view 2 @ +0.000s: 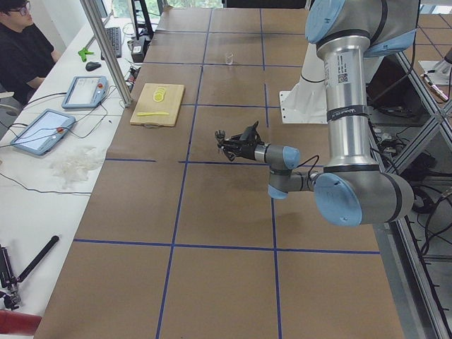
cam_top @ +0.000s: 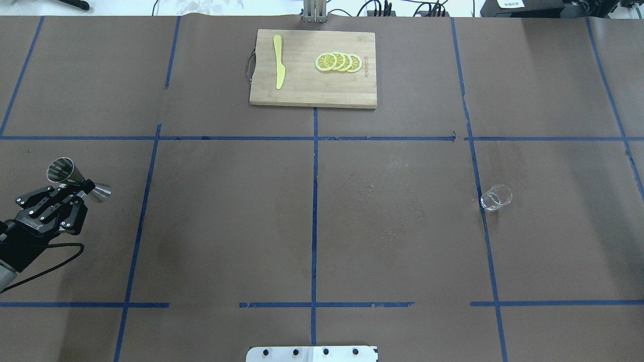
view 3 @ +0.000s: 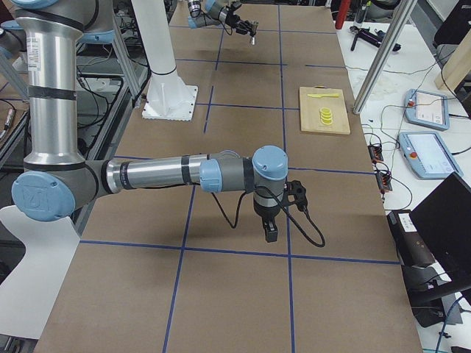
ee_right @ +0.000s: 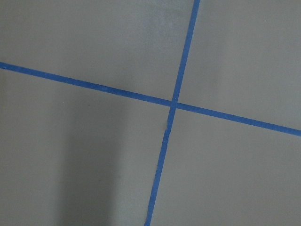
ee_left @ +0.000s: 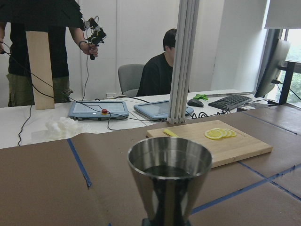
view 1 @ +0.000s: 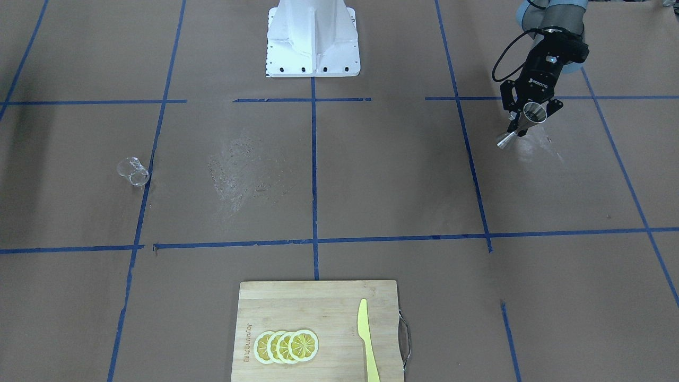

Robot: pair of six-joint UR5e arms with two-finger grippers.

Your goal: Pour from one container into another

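Left gripper is clamping the steel jigger at its waist, near the table's left edge. Glass cup is standing toward the right edge. Right gripper: can't tell if it's apart or together.

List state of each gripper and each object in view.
Shiny hourglass-shaped steel jigger: held off the table, about upright; contents unclear.
Left gripper: fingers shut on the jigger.
Small clear glass cup: standing free on the table, looks empty.
Right gripper: pointing down over the table; open or shut unclear.
Yellow plastic knife: flat on wooden cutting board.
Lemon slices: overlapping row on the board.
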